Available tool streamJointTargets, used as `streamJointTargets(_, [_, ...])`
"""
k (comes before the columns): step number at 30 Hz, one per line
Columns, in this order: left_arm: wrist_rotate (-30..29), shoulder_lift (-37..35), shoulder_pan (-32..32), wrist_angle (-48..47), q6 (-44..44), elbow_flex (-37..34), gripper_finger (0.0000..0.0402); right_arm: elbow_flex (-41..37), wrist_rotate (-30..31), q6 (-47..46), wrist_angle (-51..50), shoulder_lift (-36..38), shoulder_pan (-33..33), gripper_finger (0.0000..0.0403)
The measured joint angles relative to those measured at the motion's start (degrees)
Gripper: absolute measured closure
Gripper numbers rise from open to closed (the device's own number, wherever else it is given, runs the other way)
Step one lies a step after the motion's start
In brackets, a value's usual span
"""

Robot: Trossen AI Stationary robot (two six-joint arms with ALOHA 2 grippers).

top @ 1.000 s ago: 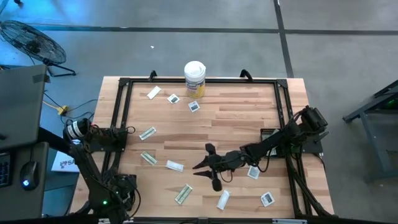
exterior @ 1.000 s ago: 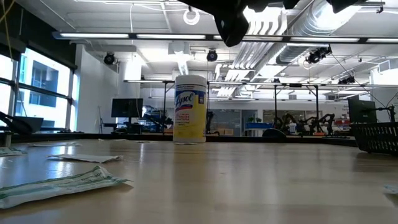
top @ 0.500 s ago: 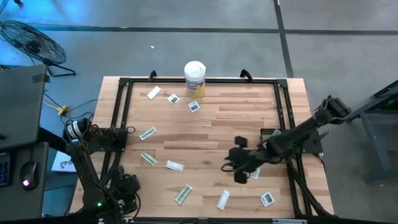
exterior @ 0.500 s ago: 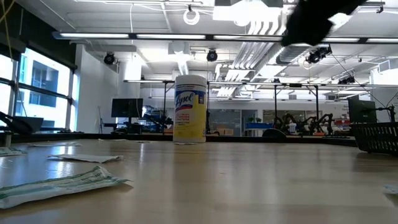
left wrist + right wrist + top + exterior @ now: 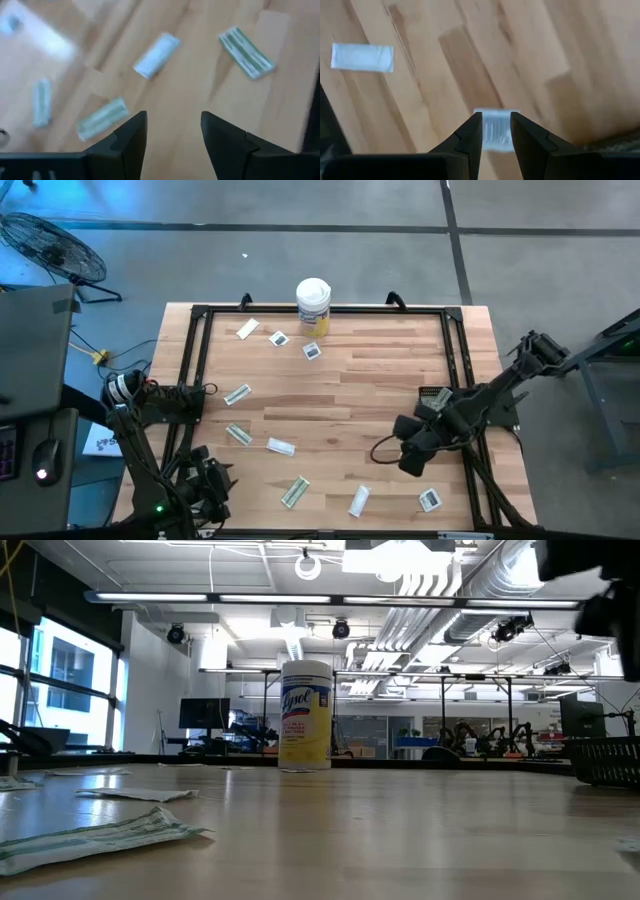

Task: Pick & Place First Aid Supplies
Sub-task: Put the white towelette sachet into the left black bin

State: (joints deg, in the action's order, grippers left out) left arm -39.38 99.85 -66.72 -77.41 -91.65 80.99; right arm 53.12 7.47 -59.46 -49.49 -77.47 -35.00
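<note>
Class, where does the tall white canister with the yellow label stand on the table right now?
In the high view, the canister stands at the table's far edge, near its middle, with two square sachets nearest it.
</note>
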Motion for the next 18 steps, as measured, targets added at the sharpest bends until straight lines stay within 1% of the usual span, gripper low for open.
streamJointTargets(3, [3.91,0.0,0.0,3.23,-0.14,0.0,0.022,-2.0,-1.87,-3.78,0.41,-0.02,-1.46,0.0308])
streamJointTargets(7, [4.18,0.0,-0.04,5.4,0.04,0.0,0.022,-5.01,-1.84,-6.19,1.26,-0.04,-3.37,0.0308])
streamJointTargets(11, [3.34,0.0,-0.02,5.75,0.04,0.0,0.022,-6.44,0.77,-6.58,4.55,-0.09,-5.09,0.0308])
streamJointTargets(15, [6.3,0.0,-0.04,6.73,0.03,0.0,0.022,-6.44,3.42,-6.62,7.89,-0.09,-6.25,0.0308])
streamJointTargets(18, [9.06,0.0,-0.04,8.07,0.04,0.0,0.022,-6.42,3.96,-8.2,9.92,-0.88,-6.71,0.0308])
